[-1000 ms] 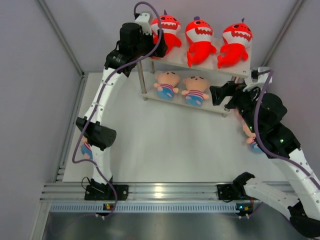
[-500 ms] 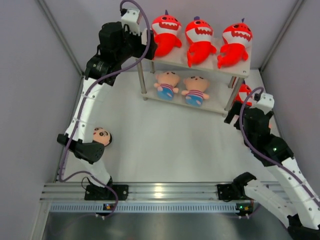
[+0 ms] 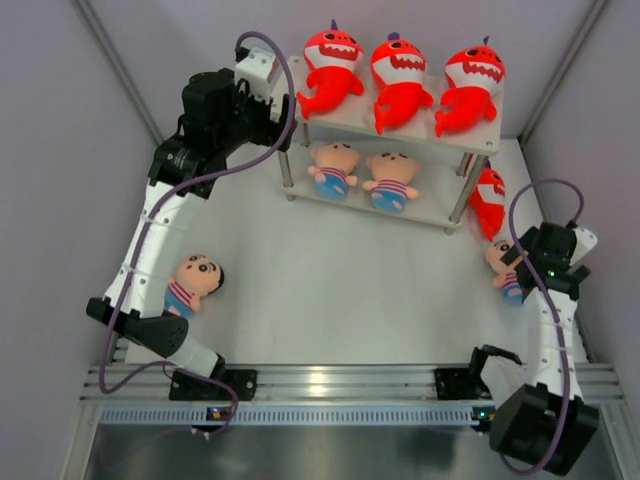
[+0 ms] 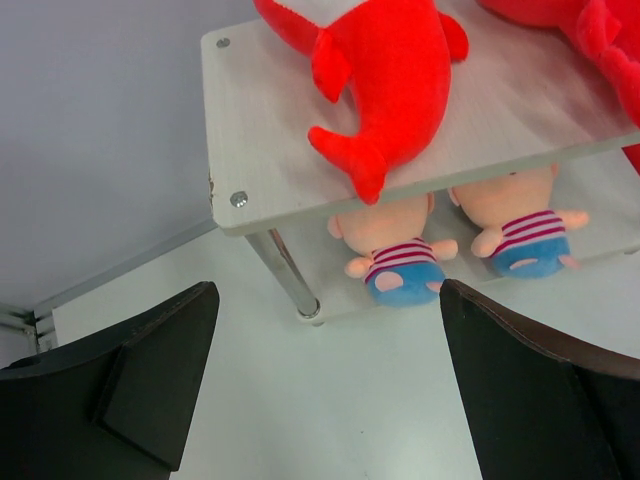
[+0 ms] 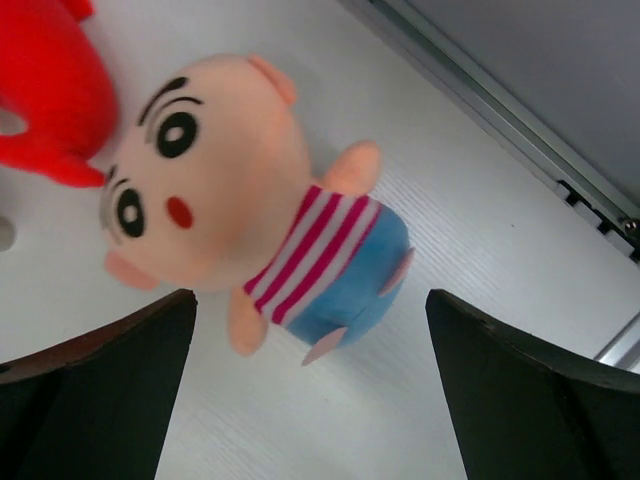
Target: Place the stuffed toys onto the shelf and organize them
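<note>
Left claw (image 4: 328,300) hung wide open at the upper left, beside the shelf (image 4: 250,150) carrying three red shark plushes (image 3: 398,75) above two boy dolls (image 3: 335,165). Right claw (image 5: 310,310) gaped wide over another boy doll (image 5: 215,210) lying on the counter (image 3: 330,290) at right.

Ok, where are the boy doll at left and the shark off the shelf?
boy doll at left (image 3: 196,279), top view, on its face.
shark off the shelf (image 3: 488,203), top view, on its red body.
</note>
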You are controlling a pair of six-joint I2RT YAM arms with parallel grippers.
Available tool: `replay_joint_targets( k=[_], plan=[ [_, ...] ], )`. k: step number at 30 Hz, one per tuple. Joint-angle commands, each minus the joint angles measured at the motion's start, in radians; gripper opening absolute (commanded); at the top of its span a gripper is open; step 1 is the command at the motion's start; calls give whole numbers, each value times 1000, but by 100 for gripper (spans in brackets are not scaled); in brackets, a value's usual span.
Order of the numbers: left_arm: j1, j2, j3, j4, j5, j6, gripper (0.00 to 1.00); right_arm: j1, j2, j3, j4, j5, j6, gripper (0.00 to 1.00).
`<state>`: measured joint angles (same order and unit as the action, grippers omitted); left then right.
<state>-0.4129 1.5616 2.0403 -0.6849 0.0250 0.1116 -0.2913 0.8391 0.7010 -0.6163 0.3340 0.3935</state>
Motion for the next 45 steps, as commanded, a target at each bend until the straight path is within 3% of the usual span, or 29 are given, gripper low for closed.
replay_joint_targets(
  k=[1,12,16,19,20,22,23,28,35,38,41,44,45],
  plan=[
    [3,-34,-37,-7,-10,40,98,-130,73,-26,133,-79,-64,100],
    [5,-34,-34,-48,-14,89,98,-198,331,-46,242,-262,-126,99],
    [3,-28,-29,-48,-45,94,98,-198,351,-38,286,-315,-150,99],
    [3,-18,-22,-56,-46,96,98,-198,333,-54,328,-361,-151,79],
    [3,-17,-16,-56,-46,94,98,-198,330,-55,328,-369,-145,55],
    [5,-15,-12,-59,-48,92,98,-198,321,-57,306,-368,-131,24],
    [5,-15,-11,-62,-46,94,98,-198,299,-57,293,-362,-111,0],
    [13,-23,-43,-71,-89,114,98,-197,141,-49,163,-395,-42,0],
    [19,-35,-98,-71,-141,132,98,-166,-237,-70,-5,-489,63,0],
    [20,-32,-83,-71,-177,149,98,-132,-233,-46,-8,-588,117,0],
    [20,-37,-62,-71,-218,164,98,-66,-187,7,22,-607,149,0],
    [23,-52,-77,-71,-263,177,98,110,-219,32,62,-490,168,0],
    [22,-55,-86,-71,-302,181,98,221,-230,29,105,-459,169,0]
  ],
)
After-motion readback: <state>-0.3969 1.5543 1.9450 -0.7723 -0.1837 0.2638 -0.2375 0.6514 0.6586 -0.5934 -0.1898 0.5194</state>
